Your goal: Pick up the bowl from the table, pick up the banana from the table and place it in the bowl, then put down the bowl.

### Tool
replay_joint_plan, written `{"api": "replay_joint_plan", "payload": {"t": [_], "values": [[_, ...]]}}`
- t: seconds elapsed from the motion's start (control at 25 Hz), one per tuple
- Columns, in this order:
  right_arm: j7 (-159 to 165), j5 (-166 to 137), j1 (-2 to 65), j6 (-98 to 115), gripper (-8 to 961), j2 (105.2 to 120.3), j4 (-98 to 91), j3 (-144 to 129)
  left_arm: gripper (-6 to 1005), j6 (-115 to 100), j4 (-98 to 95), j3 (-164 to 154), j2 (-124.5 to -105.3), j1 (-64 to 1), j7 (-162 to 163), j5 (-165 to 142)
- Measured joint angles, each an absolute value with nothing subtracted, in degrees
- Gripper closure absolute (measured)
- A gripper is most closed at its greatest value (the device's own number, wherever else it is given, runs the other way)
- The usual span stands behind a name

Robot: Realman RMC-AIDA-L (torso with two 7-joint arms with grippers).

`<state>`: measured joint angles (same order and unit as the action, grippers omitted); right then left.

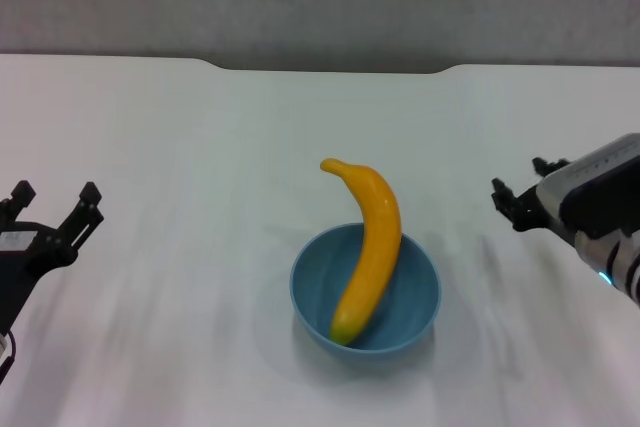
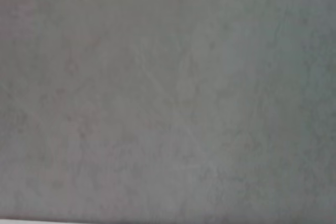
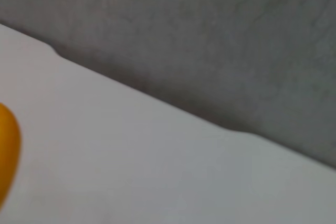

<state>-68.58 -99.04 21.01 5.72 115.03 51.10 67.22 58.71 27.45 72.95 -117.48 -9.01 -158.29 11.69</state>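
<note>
At centre of the counter (image 1: 180,147), slightly near, you've got the bowl (image 1: 410,309) sitting flat, with the banana (image 1: 372,247) already in it. Dark tip down against the near inside wall, body leaning over the far rim, stem end poking up and far-left, well out of the bowl. It's longer than the bowl is wide, so it rests propped, not lying flat.

Left gripper (image 1: 55,205) is at the left edge, near side, well apart from the bowl, jaws spread, nothing between them. Right gripper (image 1: 520,192) sits at the right edge, also well apart from the bowl; its jaws look spread and empty, though only the tips show. Left wrist view shows just grey wall. Right wrist view catches the counter's far edge with its notch and a sliver of banana (image 3: 8,150).

Judging by this layout, the task looks done or nearly so: banana in, bowl down, both arms clear.

Handling, if you touch it again: the bowl looks glossy and rigid, probably light and slippery, so take it by the rim on the side away from the banana, pinching wall inside and out. The banana looks smooth and firm; grip mid-body across the narrow width. Watch it: propped like that, it may tip or roll out if you jolt the bowl.
</note>
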Motion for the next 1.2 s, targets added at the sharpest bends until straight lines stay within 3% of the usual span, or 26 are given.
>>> {"api": "replay_joint_plan", "payload": {"t": [0.28, 0.64, 1.2], "values": [[-62.8, -104.6, 21.8, 24.9, 368, 114.91, 48.2, 53.5, 113, 59.4, 25.4, 73.0, -117.56, -10.3, -158.3, 11.7], [-16.2, -135.7, 24.6, 61.0, 368, 115.18, 23.8, 41.5, 113, 60.0, 24.0, 73.0, -117.66, -11.3, -158.5, 11.7], [-5.9, -136.3, 25.0, 66.6, 368, 115.40, 20.2, 40.0, 113, 60.6, 23.5, 72.7, -117.68, -11.6, -158.0, 11.6]]}}
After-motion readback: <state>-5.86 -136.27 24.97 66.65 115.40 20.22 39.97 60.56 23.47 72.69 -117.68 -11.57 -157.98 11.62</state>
